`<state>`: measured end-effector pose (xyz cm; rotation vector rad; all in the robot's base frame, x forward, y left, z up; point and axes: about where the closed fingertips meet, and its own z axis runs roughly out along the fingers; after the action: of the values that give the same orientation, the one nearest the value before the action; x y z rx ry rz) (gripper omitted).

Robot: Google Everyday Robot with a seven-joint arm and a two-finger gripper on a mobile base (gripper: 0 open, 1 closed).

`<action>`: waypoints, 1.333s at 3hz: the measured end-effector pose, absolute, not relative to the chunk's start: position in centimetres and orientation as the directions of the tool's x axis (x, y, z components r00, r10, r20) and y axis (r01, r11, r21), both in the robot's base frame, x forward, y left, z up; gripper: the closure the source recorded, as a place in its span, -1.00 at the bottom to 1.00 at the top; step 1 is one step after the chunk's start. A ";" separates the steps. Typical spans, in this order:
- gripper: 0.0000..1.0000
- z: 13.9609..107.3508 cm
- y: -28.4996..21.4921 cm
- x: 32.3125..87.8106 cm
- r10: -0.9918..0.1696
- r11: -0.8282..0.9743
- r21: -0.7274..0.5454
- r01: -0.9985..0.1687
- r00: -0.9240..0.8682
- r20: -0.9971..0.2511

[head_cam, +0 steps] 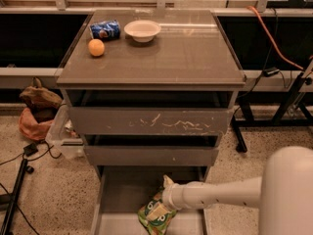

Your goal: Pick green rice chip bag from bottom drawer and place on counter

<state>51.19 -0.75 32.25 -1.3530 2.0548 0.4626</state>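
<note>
The green rice chip bag (154, 219) stands tilted in the open bottom drawer (122, 195), near its front middle. My gripper (162, 207) reaches in from the right at the end of the white arm and is open at the bag's upper part, with a tan finger (157, 211) lying across it. The bag's lower edge runs out of the bottom of the view. The counter (171, 58) is the grey-brown top of the cabinet, well above the gripper.
On the counter's far left are a blue crushed can (105, 30), a white bowl (142, 30) and an orange (96, 47). The scratched top drawer front (151, 121) and the middle front (151, 155) overhang the open drawer. Bags (36, 111), a plastic bin (61, 136) and cables lie on the floor at left.
</note>
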 end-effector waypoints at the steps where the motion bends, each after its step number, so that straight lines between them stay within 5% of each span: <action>1: -1.00 30.8 -2.7 52.2 -0.655 0.469 -0.016 -0.883 -0.335 -0.678; 4: -1.00 25.1 0.2 52.5 -0.634 0.435 0.038 -0.900 -0.335 -0.697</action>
<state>52.49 0.15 25.14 -1.2847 2.0829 0.5679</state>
